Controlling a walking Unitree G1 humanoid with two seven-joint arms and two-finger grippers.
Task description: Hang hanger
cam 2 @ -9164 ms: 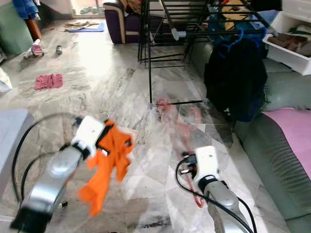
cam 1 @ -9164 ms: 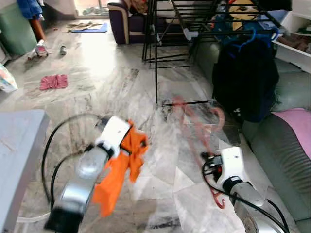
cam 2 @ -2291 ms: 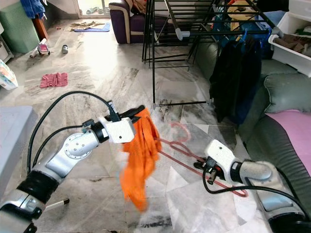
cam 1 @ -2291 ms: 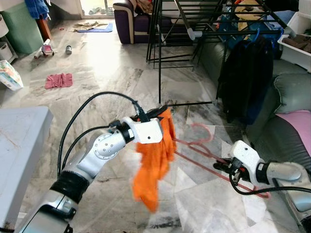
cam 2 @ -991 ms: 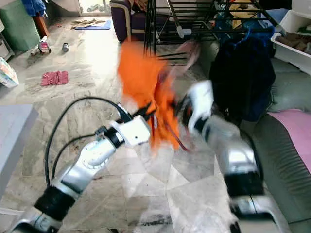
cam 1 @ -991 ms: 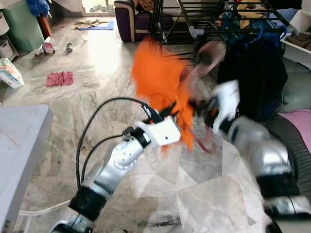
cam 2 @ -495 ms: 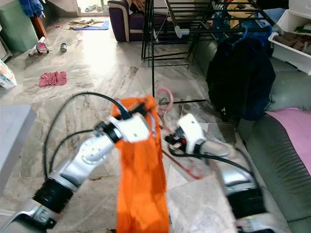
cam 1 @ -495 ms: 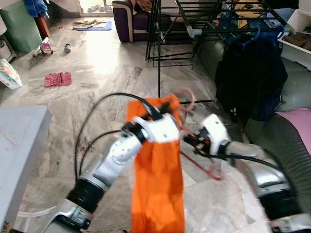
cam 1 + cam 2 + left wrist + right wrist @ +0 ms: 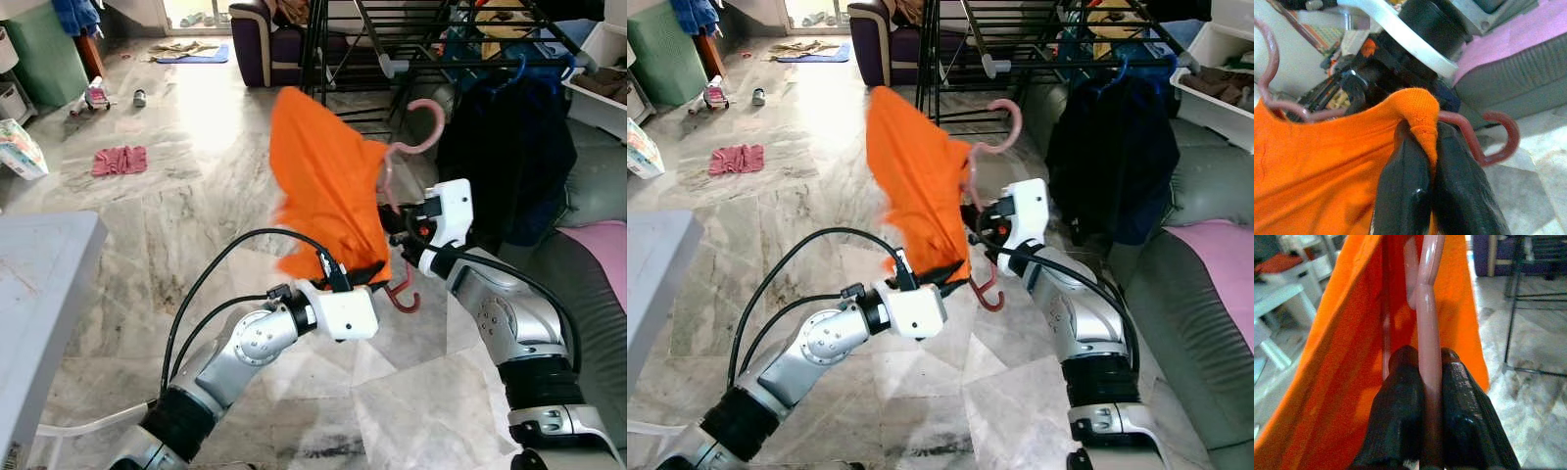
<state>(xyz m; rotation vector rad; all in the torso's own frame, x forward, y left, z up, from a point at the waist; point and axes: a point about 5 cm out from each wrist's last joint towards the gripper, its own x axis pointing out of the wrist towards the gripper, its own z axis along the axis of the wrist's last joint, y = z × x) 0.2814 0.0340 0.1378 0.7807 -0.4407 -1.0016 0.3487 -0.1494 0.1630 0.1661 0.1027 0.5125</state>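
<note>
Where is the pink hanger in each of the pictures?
Left eye view: pink hanger, its hook rising above the orange cloth, held by the right pincer.
Right eye view: the hook pokes out up top, right of the cloth.
Left wrist view: the bar runs behind the cloth and ends in a curl.
Right wrist view: the stem stands upright between the black fingers.
Shared landmark: the orange cloth.
</note>
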